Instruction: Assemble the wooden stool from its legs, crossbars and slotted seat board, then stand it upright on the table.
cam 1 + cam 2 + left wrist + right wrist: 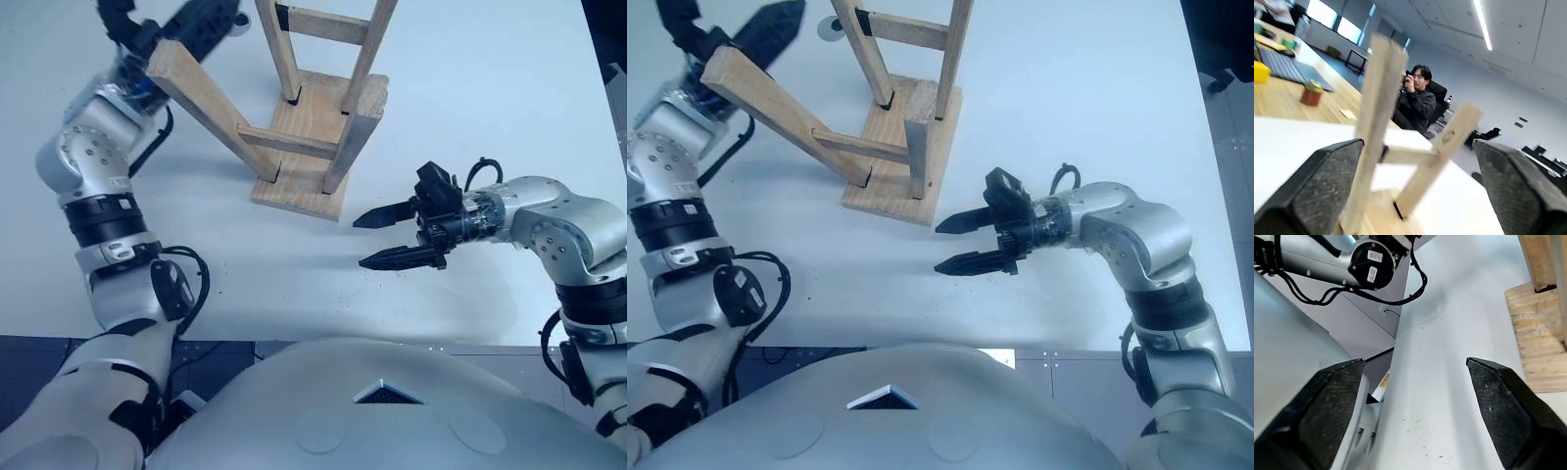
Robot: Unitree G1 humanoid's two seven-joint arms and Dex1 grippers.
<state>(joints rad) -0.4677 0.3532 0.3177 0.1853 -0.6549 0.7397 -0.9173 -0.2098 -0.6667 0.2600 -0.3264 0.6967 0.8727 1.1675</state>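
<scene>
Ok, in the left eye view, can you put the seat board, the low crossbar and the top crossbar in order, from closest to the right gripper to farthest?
1. Seat board, flat on the table just beyond the right gripper.
2. Low crossbar, farther in, above the board.
3. Top crossbar, at the far end.

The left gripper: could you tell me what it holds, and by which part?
Nothing is clamped: the left gripper is open, with no stool leg between its fingers.
</scene>
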